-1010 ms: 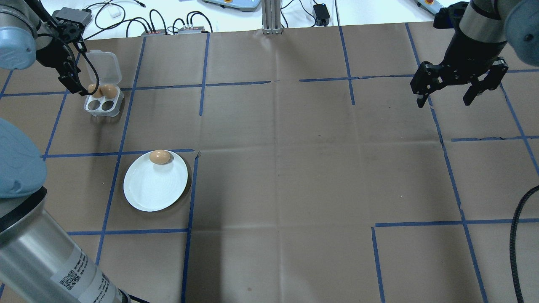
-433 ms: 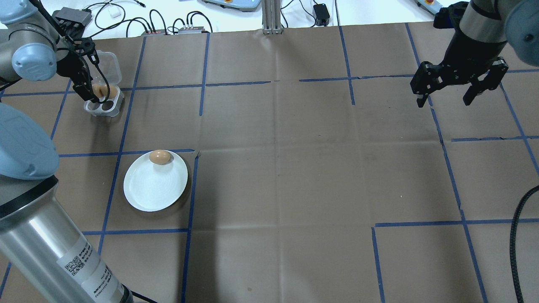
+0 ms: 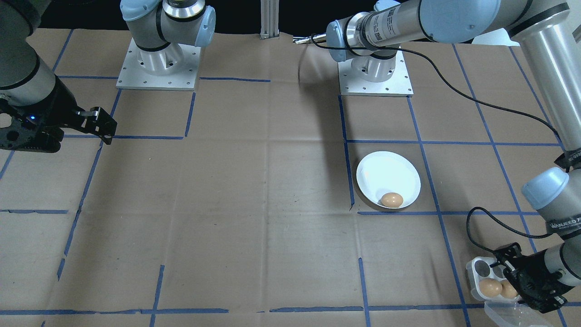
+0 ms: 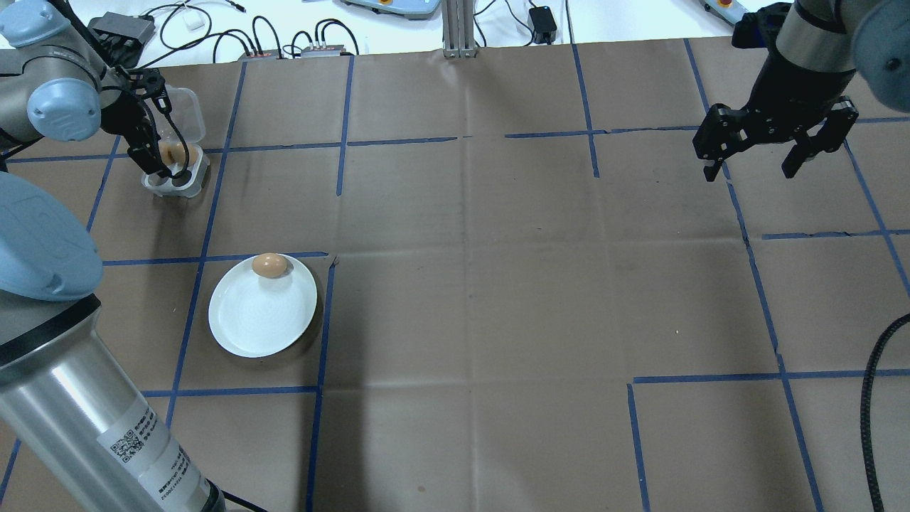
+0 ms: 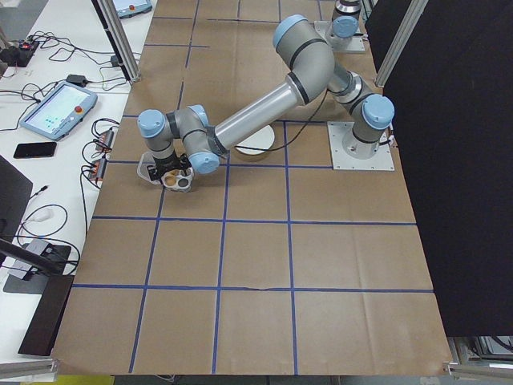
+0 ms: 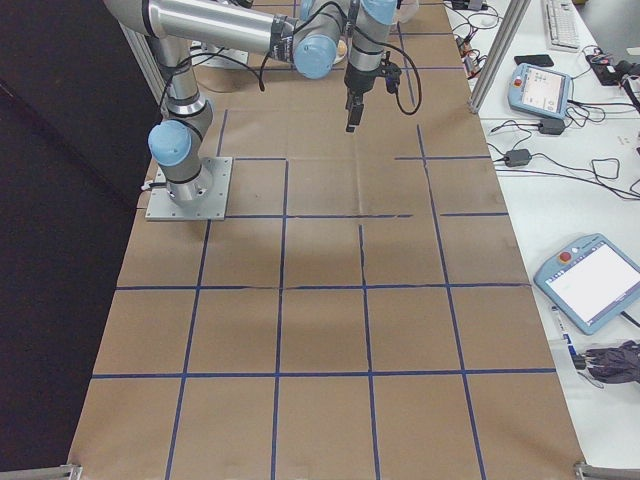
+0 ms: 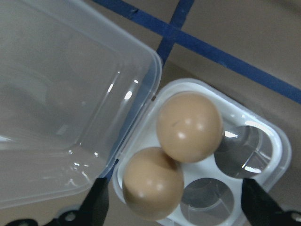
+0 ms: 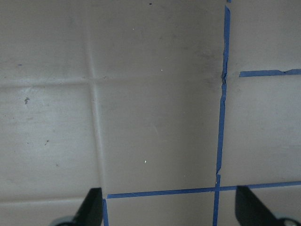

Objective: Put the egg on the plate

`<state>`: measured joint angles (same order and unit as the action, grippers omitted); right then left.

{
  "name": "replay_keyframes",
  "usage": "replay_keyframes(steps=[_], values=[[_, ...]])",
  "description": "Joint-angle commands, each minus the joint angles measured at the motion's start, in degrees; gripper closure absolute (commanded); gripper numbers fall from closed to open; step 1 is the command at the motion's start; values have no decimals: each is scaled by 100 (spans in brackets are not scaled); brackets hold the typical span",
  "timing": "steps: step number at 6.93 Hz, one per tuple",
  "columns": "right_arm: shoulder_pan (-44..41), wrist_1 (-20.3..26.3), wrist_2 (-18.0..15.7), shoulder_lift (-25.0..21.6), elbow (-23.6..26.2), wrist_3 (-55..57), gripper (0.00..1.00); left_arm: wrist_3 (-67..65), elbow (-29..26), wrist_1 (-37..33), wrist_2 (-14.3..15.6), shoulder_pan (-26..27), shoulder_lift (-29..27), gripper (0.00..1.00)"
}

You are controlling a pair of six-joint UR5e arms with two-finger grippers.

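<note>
Overhead exterior view: a wide brown table (image 4: 498, 284) crossed by blue tape lines lies mostly bare, so the way from the far left corner to the plate (image 4: 261, 313) looks open. The white plate sits left of centre with one brown egg (image 4: 269, 264) already resting at its far rim. Beyond it, a clear plastic egg tray (image 7: 202, 155) with its lid (image 7: 66, 99) folded open holds two more eggs (image 7: 189, 126) touching each other in neighbouring cups; the other two cups are empty. The left gripper (image 7: 174, 207) hangs just over these eggs, fingers spread wide and holding nothing. The right gripper (image 4: 757, 169) waits well apart on the other side, also spread and empty. An egg is likely light, smooth, round and easily cracked, so a gentle hold across its widest middle seems safest, lifting straight up past the cup walls and the neighbouring egg.
</note>
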<state>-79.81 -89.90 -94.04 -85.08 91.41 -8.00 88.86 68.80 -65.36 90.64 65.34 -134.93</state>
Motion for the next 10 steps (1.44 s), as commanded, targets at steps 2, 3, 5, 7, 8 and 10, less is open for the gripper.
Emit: replay_keyframes(steps=[2,3,5,7,8,10], values=[[0,7,0,0,0,0,0,0,-25,84,-12,-4,1,12],[0,7,0,0,0,0,0,0,28,285,-12,-4,-7,23],[0,-2,0,0,0,0,0,0,54,427,-29,-4,-7,33],[0,7,0,0,0,0,0,-18,37,436,-29,-4,-7,47],[0,-2,0,0,0,0,0,-35,28,437,-29,-4,-7,59],[0,-2,8,0,0,0,0,-70,11,437,-29,5,1,69]])
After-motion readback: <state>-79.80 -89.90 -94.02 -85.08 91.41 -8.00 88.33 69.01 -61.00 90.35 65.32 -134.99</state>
